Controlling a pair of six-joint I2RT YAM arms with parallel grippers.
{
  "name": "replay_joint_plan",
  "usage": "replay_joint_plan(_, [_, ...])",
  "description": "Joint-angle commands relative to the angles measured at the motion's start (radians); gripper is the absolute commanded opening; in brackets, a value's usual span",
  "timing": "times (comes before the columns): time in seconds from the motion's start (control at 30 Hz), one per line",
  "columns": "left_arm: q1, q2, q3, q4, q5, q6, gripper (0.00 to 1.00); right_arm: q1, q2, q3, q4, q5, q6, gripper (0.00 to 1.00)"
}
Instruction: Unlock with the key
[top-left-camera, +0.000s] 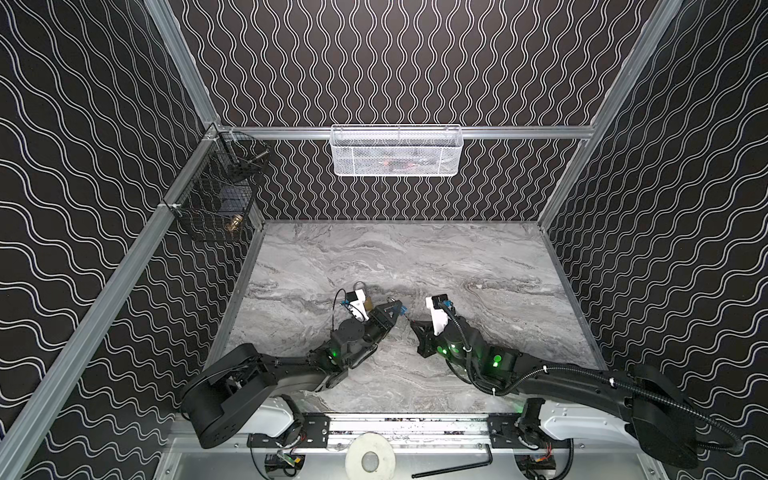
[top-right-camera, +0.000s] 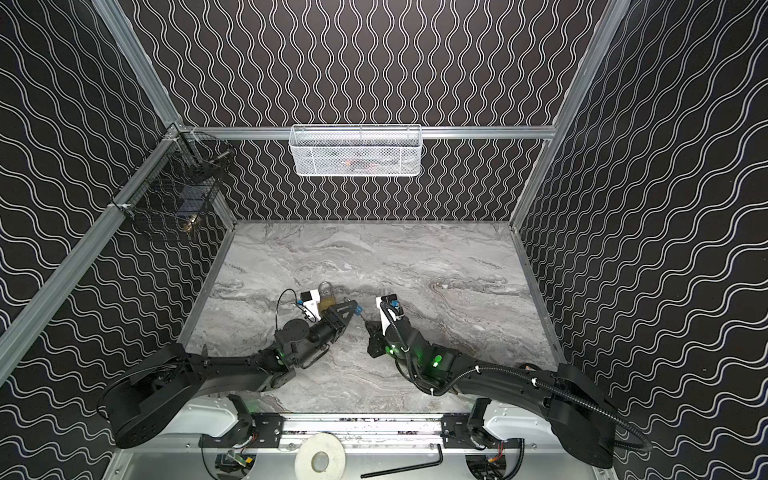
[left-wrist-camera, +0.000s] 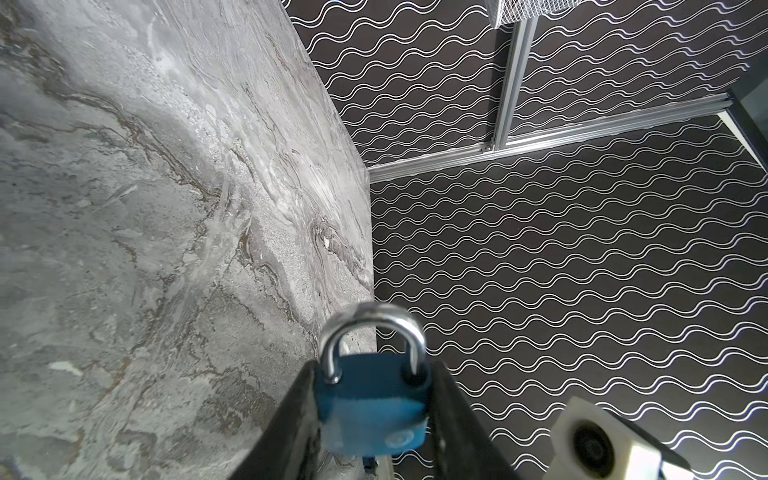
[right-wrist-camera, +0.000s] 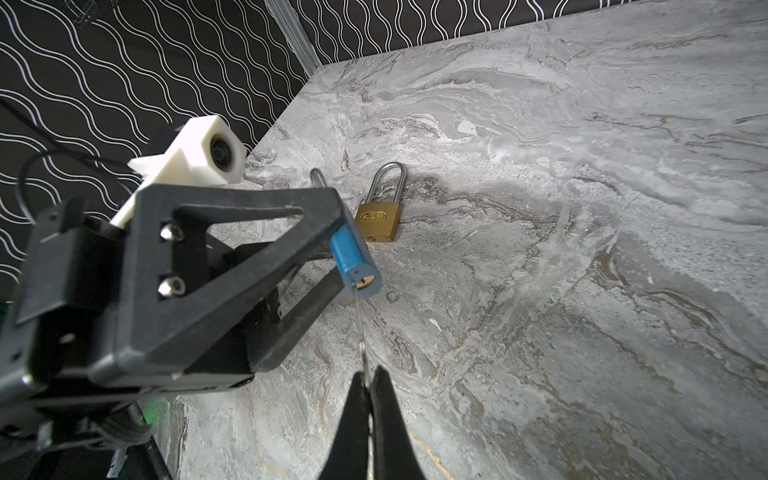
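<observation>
Black walls with white wavy lines, framed by aluminium rails, close in the grey marbled table, whose near edge shows between the arms. A white basket hangs on the back rail, its contents only a reddish blur through the mesh. What lies in the black basket at the left corner is hard to make out. The left gripper, jaws partway apart, clamps the blue lock by its body over the table's middle. The right gripper, pressed shut, pinches the key, seen edge-on as a thin sliver reaching the keyhole; how deep it sits cannot be told. A brass lock lies flat on the table just beyond, half hidden by the left wrist camera in both top views.
</observation>
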Motion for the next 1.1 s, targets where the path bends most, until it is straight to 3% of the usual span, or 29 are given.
replay_joint_plan(0.0, [0.0, 0.001, 0.0, 0.048, 0.021, -0.01, 0.0, -0.006, -0.003, 0.013, 0.033, 0.019, -0.012, 0.0])
replay_joint_plan(0.7, [0.0, 0.034, -0.012, 0.104, 0.017, -0.03, 0.0, -0.023, 0.042, 0.039, 0.047, -0.059, -0.007, 0.0])
replay_joint_plan(1.07, [0.0, 0.062, -0.021, 0.151, 0.028, -0.049, 0.0, -0.026, 0.037, 0.044, 0.025, -0.021, -0.026, 0.0])
